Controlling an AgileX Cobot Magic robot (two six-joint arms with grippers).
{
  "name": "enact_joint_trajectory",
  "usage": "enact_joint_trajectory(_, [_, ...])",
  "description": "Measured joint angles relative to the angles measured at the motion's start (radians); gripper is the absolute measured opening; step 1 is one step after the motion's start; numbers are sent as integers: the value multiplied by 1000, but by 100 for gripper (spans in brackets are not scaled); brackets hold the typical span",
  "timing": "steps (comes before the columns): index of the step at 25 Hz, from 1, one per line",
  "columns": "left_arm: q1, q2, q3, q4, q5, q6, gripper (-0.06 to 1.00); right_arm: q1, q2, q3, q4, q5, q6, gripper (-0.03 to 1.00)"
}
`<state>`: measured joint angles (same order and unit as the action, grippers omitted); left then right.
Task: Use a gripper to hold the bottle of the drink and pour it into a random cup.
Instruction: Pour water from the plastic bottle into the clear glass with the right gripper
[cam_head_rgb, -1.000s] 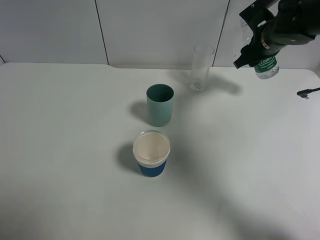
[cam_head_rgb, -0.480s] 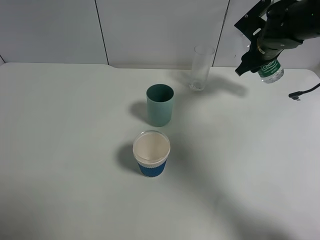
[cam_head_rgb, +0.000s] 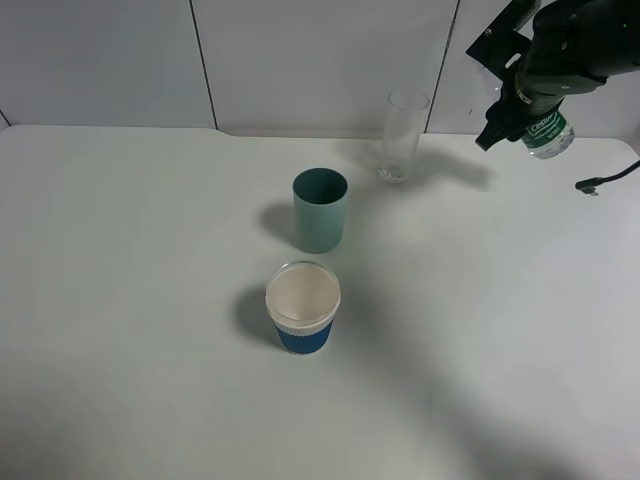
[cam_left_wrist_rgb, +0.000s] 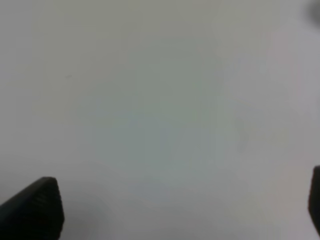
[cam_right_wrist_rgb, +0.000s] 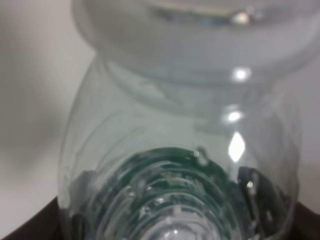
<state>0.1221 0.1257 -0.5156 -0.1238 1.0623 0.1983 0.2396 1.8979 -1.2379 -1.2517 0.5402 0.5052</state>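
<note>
Clear plastic, ribbed and faintly glossy: the bottle hangs in the air over the far right of the white table, seen from the high cam. Only its lower part shows, w/ a dark green label and white print; the rest is hidden by the right gripper, a black blocky hand clamped round it. The bottle tilts a little, base lowest. The right arm comes in from the top right corner, wrist bent down. To the left of the bottle, apart from it, stands the glass: tall, narrow, straight-sided, clear, upright near the back edge. Nearer the middle is a teal cup, matte and opaque, and in front of that a blue paper cup w/ a white rim. A black cable lies at the right edge of the table.

Left wrist cam: blurred plain white surface, only a dark blurred spot at the top right edge. The left gripper is spread wide, one dark finger at each lower corner, nothing between.

Right wrist cam: the bottle fills the view, very close. Rounded shoulder, thick neck ring, ringed ribs, green label seen through the plastic. Dark fingers show at both lower corners, pressed against its sides.
</note>
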Motion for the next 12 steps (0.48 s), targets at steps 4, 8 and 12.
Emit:
enact_joint_trajectory(4, [0,0,0,0,0,0,99,0,0,0,-5,2,-14,56])
enact_joint_trajectory(8, [0,0,0,0,0,0,99,2,0,-21,-2,27,-32,56])
enact_joint_trajectory(12, [0,0,0,0,0,0,99,14,0,-51,-2,34,-52,56])
